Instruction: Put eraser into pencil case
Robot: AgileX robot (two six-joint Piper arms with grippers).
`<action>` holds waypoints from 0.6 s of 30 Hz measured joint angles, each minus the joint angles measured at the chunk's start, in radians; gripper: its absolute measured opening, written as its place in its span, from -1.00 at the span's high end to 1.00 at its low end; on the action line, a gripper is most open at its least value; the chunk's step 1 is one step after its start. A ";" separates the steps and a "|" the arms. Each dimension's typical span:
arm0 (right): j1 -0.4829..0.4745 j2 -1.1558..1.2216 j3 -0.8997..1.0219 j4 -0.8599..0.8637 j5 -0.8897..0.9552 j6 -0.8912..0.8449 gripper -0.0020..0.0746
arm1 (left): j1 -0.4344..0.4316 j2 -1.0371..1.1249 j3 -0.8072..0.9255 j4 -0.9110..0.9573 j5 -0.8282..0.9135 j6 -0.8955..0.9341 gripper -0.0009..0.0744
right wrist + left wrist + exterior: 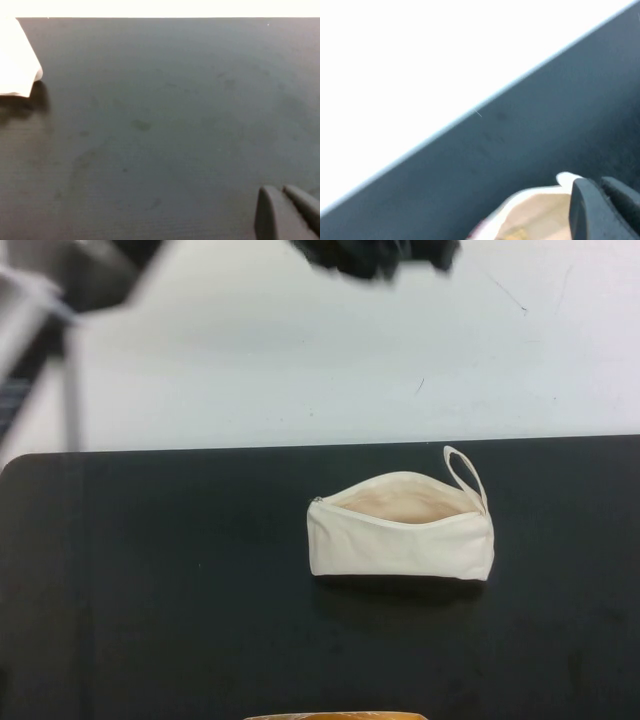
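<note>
The cream-white pencil case point(400, 535) lies on the black mat right of centre, zip open, beige lining showing, loop strap point(467, 475) at its far right end. No eraser shows in the high view. In the left wrist view the open case point(535, 215) sits by my left gripper point(602, 210), whose fingers are together and empty. A small yellowish patch point(515, 234) lies in the lining at the picture's edge; I cannot tell whether it is the eraser. My right gripper point(287, 212) is shut over bare mat, away from the case's corner point(17, 60). A blurred gripper shows at the top edge of the high view.
The black mat point(150, 590) covers the near table; the white tabletop point(300, 360) lies beyond it. A blurred dark shape point(375, 255) hangs at the top edge and a blurred pale frame point(40, 330) at top left. An orange edge point(335, 716) shows at the bottom.
</note>
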 joint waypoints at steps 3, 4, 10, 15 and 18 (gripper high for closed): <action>0.000 0.000 0.000 0.000 0.000 0.000 0.95 | -0.054 -0.101 -0.006 0.121 0.032 0.001 0.97; 0.000 0.000 0.000 0.000 0.000 0.000 0.95 | -0.074 -0.142 -0.006 0.149 0.044 0.001 0.97; 0.000 0.000 0.000 0.000 0.000 0.000 0.95 | -0.197 -0.313 -0.011 0.280 0.058 0.021 0.98; 0.000 0.000 0.000 0.000 0.000 0.000 0.95 | -0.360 -0.457 0.018 0.459 0.058 0.031 0.98; 0.000 0.000 0.000 0.000 0.000 0.000 0.95 | -0.436 -0.554 0.070 0.558 0.058 0.021 0.98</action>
